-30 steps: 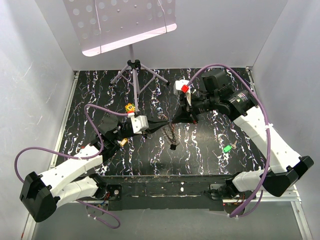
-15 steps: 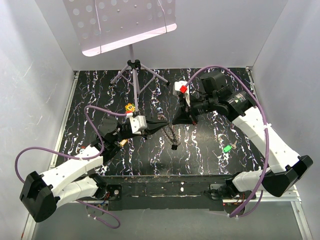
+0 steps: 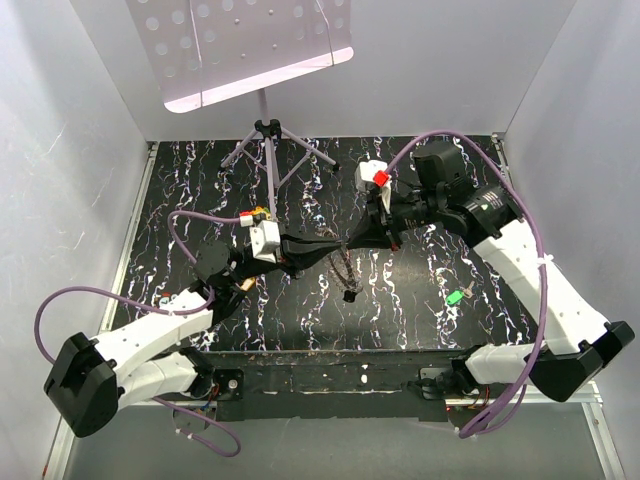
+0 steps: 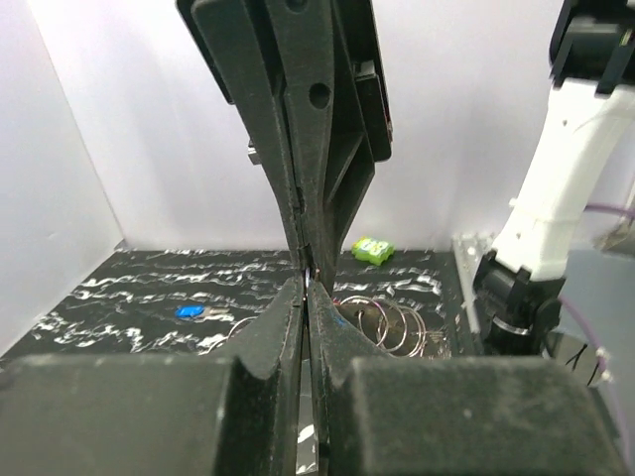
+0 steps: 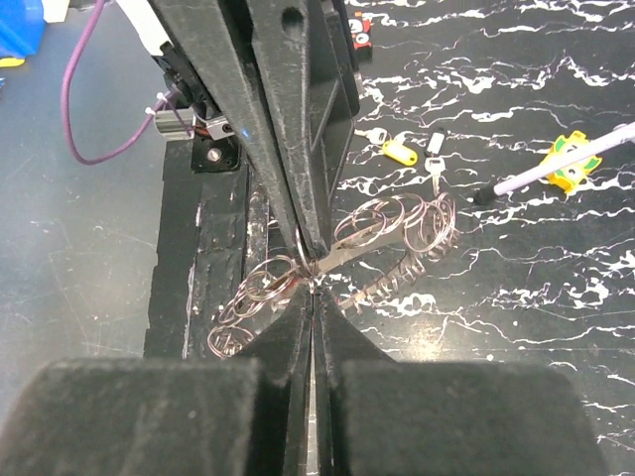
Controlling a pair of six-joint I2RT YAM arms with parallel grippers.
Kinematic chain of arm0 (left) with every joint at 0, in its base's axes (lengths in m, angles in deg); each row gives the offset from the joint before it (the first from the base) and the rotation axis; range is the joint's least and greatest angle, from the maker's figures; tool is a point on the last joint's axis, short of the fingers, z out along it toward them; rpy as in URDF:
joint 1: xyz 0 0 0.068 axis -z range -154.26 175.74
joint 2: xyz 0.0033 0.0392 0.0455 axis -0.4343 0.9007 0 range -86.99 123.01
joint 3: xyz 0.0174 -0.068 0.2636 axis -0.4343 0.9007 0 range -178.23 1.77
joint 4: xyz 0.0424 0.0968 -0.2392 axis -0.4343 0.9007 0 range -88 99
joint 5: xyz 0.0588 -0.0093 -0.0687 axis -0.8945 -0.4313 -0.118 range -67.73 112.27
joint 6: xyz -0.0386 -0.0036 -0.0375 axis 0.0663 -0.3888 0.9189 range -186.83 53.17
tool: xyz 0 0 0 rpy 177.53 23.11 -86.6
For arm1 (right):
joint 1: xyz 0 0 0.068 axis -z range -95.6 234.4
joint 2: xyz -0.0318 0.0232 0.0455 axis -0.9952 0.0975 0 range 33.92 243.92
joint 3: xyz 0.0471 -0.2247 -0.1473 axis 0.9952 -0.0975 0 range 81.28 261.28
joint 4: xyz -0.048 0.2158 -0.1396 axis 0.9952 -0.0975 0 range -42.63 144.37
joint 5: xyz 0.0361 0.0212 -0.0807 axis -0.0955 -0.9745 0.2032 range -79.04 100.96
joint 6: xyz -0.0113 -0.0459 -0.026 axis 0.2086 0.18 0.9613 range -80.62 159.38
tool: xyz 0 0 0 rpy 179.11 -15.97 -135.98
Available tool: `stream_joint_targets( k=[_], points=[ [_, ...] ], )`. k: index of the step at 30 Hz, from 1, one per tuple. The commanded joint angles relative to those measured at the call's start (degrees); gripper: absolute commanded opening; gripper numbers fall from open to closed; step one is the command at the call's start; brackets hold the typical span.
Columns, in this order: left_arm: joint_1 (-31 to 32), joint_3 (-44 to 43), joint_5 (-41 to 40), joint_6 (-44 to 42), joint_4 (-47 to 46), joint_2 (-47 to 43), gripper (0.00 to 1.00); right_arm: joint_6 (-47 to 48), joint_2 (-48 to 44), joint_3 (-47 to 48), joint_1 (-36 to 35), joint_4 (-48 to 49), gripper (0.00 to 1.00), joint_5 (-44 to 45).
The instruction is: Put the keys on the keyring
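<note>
L gripper (image 3: pixel 330 245) & R gripper (image 3: pixel 352 238) both pinched shut tip-to-tip on ring bunch (image 3: pixel 341 266); green key (image 3: pixel 454 297) lies well R of bunch, base-ward, so I judge R arm nearer.

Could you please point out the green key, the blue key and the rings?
green key (image 3: pixel 454 297), top view, plastic head
blue key (image 4: pixel 189 311), left wrist view, plastic head
rings (image 5: pixel 402 220), right wrist view, middle loops
</note>
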Motion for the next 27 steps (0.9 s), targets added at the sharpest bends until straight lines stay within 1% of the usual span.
stream_joint_targets(
  k=[1, 4, 7, 13, 16, 17, 20, 24, 26, 27],
  points=[
    [-0.22, 2.15, -2.64, 12.34, -14.85, 0.41, 0.0, 0.56, -2.26, -0.71, 0.44, 2.18, 0.01, -1.09],
    [-0.22, 3.47, -5.02, 16.75, -19.25, 1.02, 0.0, -0.93, -2.87, -1.59, 0.44, 3.49, 0.01, -1.79],
    [-0.31, 4.61, -6.95, 19.22, -22.24, 1.2, 0.0, -2.16, -3.31, -2.21, 0.44, 4.55, 0.01, -2.49],
    [-0.22, 5.06, -8.28, 21.68, -23.39, 0.94, 0.0, -3.66, -3.58, -3.44, 0.44, 5.17, 0.01, -4.42],
    [-0.31, 5.14, -9.07, 22.82, -23.66, 1.03, 0.0, -4.45, -3.93, -3.26, 0.44, 5.6, 0.09, -4.69],
    [-0.22, 5.32, -9.59, 23.17, -24.01, 1.03, 0.0, -4.45, -4.19, -3.09, 0.44, 5.61, 0.09, -4.78],
    [-0.31, 5.23, -9.6, 24.05, -24.89, 1.2, 0.0, -4.98, -5.16, -3.26, 0.44, 5.69, 0.18, -6.0],
    [-0.31, 5.06, -9.78, 24.41, -24.89, 1.03, 0.0, -5.34, -7.0, -3.18, 0.53, 5.87, 0.42, -7.33],
    [-0.22, 4.71, -8.99, 24.5, -24.54, 0.85, 0.0, -4.37, -7.62, -2.04, 0.96, 5.26, 0.51, -7.94],
    [-0.22, 4.53, -8.29, 24.67, -24.36, 0.94, 0.0, -3.84, -7.71, -1.42, 1.23, 4.99, 0.53, -8.64]
  ],
)
